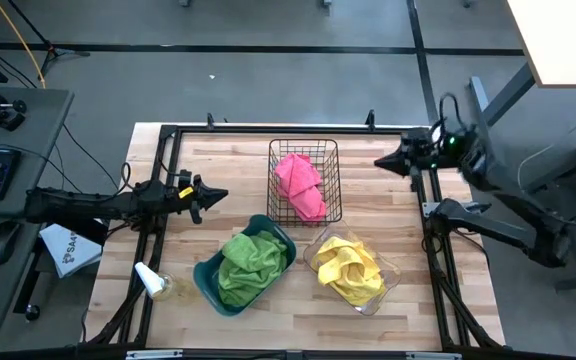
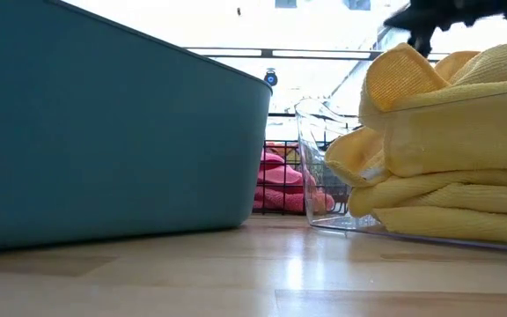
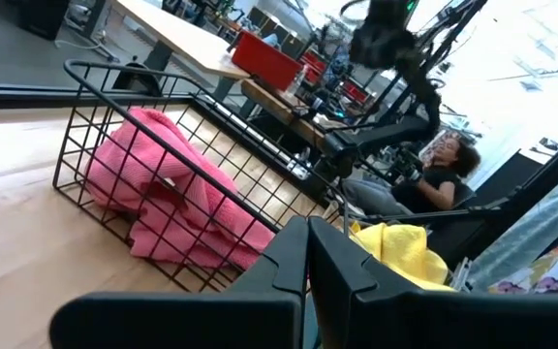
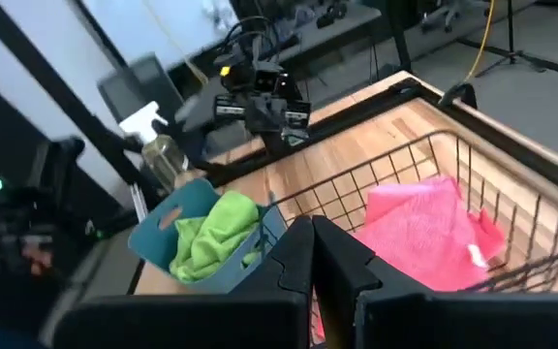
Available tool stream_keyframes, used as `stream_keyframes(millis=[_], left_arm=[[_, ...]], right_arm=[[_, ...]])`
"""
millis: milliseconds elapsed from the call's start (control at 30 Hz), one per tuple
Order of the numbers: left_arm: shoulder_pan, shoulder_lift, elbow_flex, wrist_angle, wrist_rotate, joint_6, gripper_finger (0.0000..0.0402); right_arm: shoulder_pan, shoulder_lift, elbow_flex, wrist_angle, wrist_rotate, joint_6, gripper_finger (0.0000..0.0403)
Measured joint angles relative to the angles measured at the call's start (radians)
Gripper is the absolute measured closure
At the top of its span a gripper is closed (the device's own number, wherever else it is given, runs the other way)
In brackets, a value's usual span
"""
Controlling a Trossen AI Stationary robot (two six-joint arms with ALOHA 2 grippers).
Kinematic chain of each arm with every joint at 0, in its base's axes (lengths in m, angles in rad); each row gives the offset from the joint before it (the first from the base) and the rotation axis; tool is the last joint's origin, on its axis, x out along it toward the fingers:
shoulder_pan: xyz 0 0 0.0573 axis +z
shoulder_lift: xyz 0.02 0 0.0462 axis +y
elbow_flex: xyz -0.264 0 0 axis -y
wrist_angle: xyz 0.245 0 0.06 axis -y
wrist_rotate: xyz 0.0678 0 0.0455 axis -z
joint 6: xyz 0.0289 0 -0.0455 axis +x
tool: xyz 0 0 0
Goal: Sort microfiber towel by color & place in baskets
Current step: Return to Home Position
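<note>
From above, we see the mesh basket at twelve o'clock, its long axis running twelve-to-six, holding pink towels. The teal bin at seven holds green towels. The clear bin at five holds yellow towels. Both bins sit skewed. The left gripper sits at nine, the right gripper at two. Lettering on a white sheet is too small for us to read.

Level with the table, the teal bin fills nine o'clock and the yellow towels three.

Through each wrist view we find the fingers pressed together, empty.

The pale wooden table carries three containers near its middle; the black wire-mesh basket sits toward the far edge; the teal bin and the clear bin sit side by side nearer the front, both angled, the teal one on the left; a spray bottle stands at the near left corner, just beside the teal bin; a black metal frame borders the tabletop.
</note>
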Motion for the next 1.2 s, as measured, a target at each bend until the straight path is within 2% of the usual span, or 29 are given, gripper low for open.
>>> stream_keyframes(millis=[200,300,400,633,767,967,1067,1200], left_arm=[[0.0,0.0,0.0,-0.001,0.0,0.0,0.0401],[0.0,0.0,0.0,-0.003,0.0,0.0,0.0401],[0.0,0.0,0.0,-0.003,0.0,0.0,0.0401],[0.0,0.0,0.0,-0.005,0.001,0.0,0.0401],[0.0,0.0,0.0,-0.006,0.001,0.0,0.0401],[0.0,-0.019,0.0,-0.012,0.001,0.0,0.0401],[0.0,-0.078,0.0,-0.028,0.001,-0.001,0.0401],[0.003,-0.196,0.0,-0.06,0.001,-0.001,0.0401]], right_arm=[[0.006,-0.14,-0.421,0.643,0.041,0.379,0.0403],[0.06,-0.171,-0.569,0.924,0.172,0.499,0.0403],[0.156,-0.185,-0.66,1.081,0.318,0.516,0.0403],[0.416,-0.184,-0.728,1.087,0.591,0.399,0.0403],[0.479,-0.185,-0.73,1.008,0.682,0.29,0.0403],[0.479,-0.185,-0.73,0.952,0.654,0.18,0.0403],[0.479,-0.185,-0.73,0.885,0.606,0.139,0.0403],[0.479,-0.183,-0.73,0.769,0.605,0.132,0.0403]])
